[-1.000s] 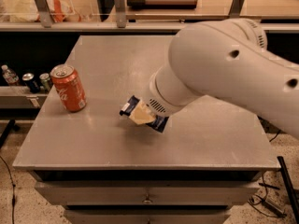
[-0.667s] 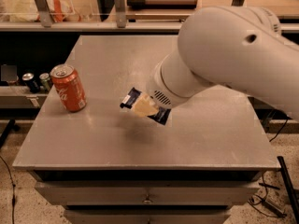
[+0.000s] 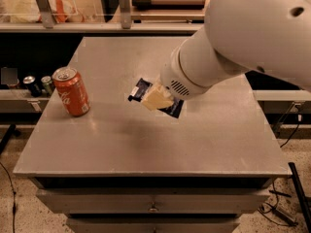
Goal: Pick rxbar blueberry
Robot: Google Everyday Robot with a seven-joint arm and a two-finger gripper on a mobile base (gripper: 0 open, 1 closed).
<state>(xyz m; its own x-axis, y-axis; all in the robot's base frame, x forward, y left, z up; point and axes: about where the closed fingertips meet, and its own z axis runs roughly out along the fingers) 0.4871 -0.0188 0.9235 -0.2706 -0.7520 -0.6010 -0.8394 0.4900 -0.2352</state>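
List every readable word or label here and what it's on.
"Coca-Cola": white script on the red can, barely legible.
The bar, held by the gripper over the table: white lettering, too blurred to read.
The small cans at left: unreadable.

gripper (image 3: 156, 99) is gripping rxbar blueberry (image 3: 141, 89) above table (image 3: 204, 144) centre | soda can (image 3: 71, 91) is standing on table, left of them | arm (image 3: 252, 38) is hanging over right half

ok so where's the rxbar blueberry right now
Near the middle of the camera view, the rxbar blueberry is gripped in the claw just above the table, to the right of the red soda can.
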